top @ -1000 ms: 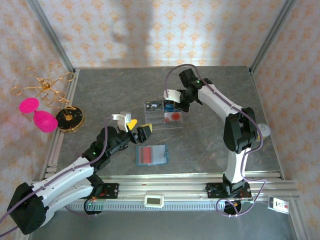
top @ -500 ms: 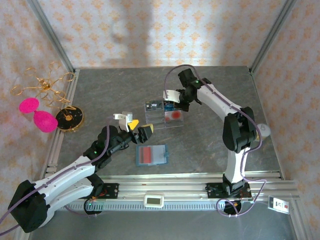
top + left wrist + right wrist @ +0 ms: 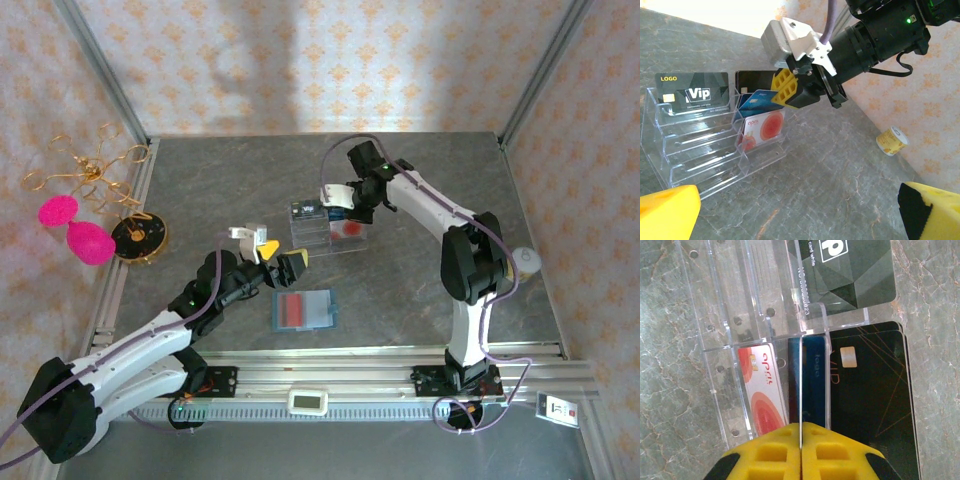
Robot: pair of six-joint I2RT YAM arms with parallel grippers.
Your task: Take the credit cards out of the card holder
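Open card holder (image 3: 302,310), one blue credit card (image 3: 756,100) gripped
The card holder lies on the tabletop (image 3: 200,180); beyond it the left fingers (image 3: 266,249) hover spread wide; farther, the right fingers (image 3: 785,87) clamp the blue credit card above the clear tray (image 3: 690,150).

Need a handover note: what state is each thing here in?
Teal-blue folding wallet: open, lying flat, red card in a pocket.
Clear plastic tiered tray: upright, holding cards.
Black VIP card: standing in a back slot.
Pale card with red print: standing in a front slot.
Blue plastic card: pinched on edge.
Right gripper: shut on Blue plastic card.
Left gripper: open, empty.
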